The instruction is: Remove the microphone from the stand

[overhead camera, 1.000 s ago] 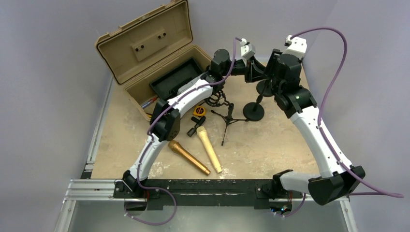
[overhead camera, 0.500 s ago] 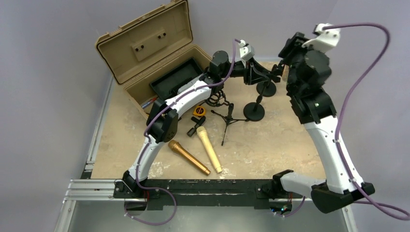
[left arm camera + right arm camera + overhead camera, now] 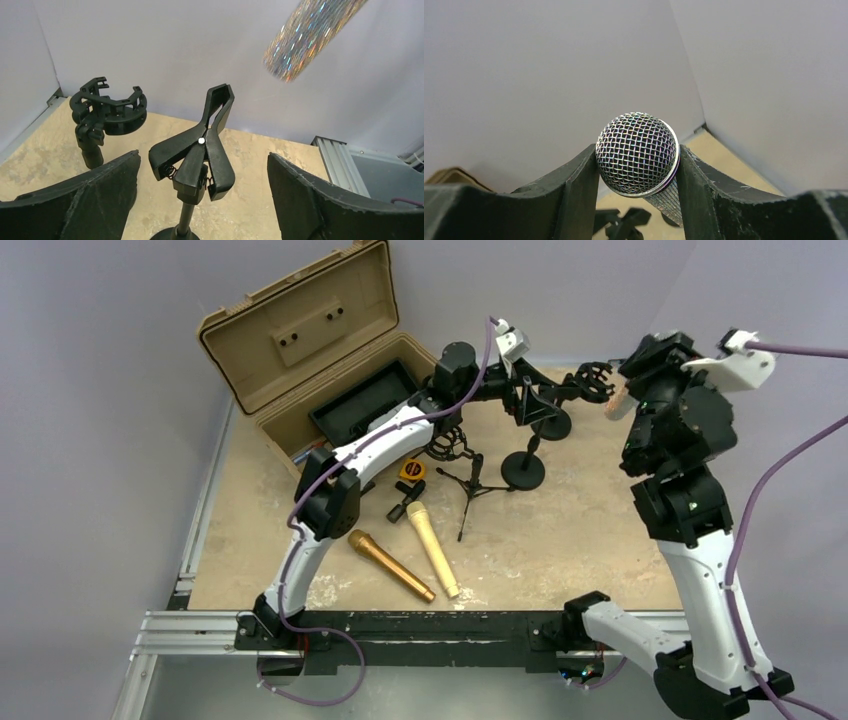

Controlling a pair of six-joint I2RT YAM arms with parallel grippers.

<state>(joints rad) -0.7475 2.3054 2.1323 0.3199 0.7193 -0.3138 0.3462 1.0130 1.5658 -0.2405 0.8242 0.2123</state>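
Wide apart, the left fingers (image 3: 95,200) are sitting in the lower corners of the left wrist view, flanking the clip (image 3: 200,150) on the stand (image 3: 184,220) without touching it. The right fingers (image 3: 574,195) are clamping the mic (image 3: 636,152) by its mesh head, one pad pressing each side of the ball.

That head is facing straight into the right wrist camera, and the body is running away behind it, down and to the right. From the left wrist, the glittery body (image 3: 310,35) is slanting across the upper right corner, its long axis rising from lower left to upper right, well apart from the clip. In the top view the mic is hanging in the air at upper right, just right of a shock mount (image 3: 595,380).

Its tail is disappearing behind the head and a finger in the right wrist view. The frame edge is cutting off the blurred body in the left wrist view. From above, only a small pale end (image 3: 612,405) is showing.

The table (image 3: 580,540) is showing a tan, scuffed top with pale patches, and plain grey walls (image 3: 120,460) are closing it in. An open tan case (image 3: 300,340) is sitting at upper left, while a tripod (image 3: 468,485) and two gold mics (image 3: 390,565) are resting near the centre.
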